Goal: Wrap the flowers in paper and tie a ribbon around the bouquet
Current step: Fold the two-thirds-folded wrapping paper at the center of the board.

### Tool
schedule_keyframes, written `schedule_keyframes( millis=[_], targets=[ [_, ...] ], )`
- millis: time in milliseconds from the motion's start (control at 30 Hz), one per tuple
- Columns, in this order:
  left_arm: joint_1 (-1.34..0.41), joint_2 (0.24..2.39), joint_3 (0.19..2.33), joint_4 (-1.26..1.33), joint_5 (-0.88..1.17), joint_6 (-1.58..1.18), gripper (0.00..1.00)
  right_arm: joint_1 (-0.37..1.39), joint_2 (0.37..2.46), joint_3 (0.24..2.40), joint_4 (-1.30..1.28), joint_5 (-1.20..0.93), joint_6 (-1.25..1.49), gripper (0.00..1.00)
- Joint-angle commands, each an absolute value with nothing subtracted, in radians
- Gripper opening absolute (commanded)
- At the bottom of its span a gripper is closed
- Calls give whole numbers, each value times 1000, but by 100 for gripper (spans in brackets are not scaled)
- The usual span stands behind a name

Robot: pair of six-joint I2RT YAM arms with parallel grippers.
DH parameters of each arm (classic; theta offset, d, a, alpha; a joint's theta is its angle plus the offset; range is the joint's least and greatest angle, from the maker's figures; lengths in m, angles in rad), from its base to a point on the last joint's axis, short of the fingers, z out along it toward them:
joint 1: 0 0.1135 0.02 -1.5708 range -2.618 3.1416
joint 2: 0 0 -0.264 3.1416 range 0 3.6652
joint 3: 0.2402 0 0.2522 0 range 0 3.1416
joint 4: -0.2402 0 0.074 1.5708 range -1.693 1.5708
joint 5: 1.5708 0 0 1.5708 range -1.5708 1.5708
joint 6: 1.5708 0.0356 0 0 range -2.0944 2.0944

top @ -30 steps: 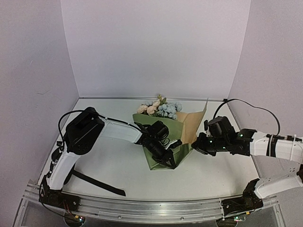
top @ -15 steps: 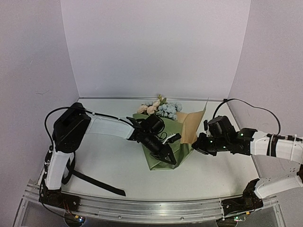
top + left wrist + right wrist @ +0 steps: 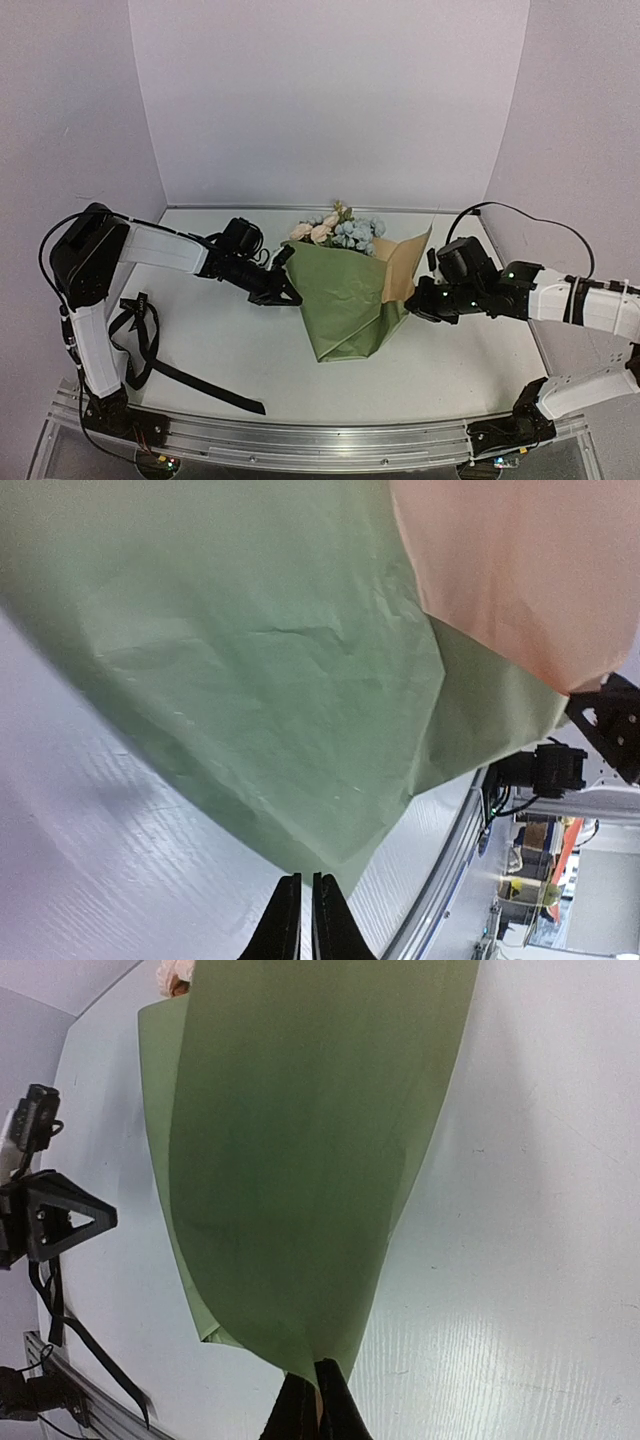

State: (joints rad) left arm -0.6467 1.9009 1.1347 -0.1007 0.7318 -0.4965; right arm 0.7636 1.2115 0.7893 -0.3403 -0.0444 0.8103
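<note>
Change noted: a second ago the left tool point(image 3: 290, 297) lay on top of the bundle, pressing the fold. It has since drawn back to the left and now sits at the left edge of the paper point(image 3: 345, 300). In its wrist view the jaws stand nearly together, with only a thin slit between them, and the tips are at the sheet's lower corner. Whether any paper is caught cannot be confirmed. The right tool point(image 3: 418, 308) has not shifted and is clamped tight on the paper's right edge, which its own camera shows pinched between the tips. With the left arm off, the green flap lies across unaided, so the fold appears to be holding. Judgement: wrapping is partly done, and tying has not begun. The bouquet point(image 3: 350, 330) lies mid-desk as a loose cone, narrow end toward the arms. The flowers point(image 3: 335, 228) show pale blue, cream and peach at its wide far end. The paper is thin, matt and creased, olive outside, with a tan-orange flap standing up on the right. The ribbon point(image 3: 205, 387), flat, black and narrow, lies on the desk point(image 3: 230, 340) near the left base, well apart from the bundle.
</note>
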Motion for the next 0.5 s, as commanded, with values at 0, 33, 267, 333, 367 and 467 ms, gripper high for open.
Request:
schedule_keyframes(
  millis=[0,33,267,333,367,467],
  targets=[
    [-655,1943,1163,-12,700,-508,7,782,1247,867,-377,-40,776,0],
    [-655,1962,1185,-8,702,-507,7,784,1258,876,-378,-41,774,0],
    [-655,2077,1284,-58,688,-491,7,801,1380,1004,-376,-121,739,0],
    [-656,2096,1290,-56,691,-489,7,810,1447,1072,-376,-180,717,0],
    [-656,2106,1296,-59,694,-488,7,814,1489,1109,-375,-210,712,0],
    [-656,2126,1308,-55,705,-491,7,824,1595,1190,-367,-303,706,0]
  ],
)
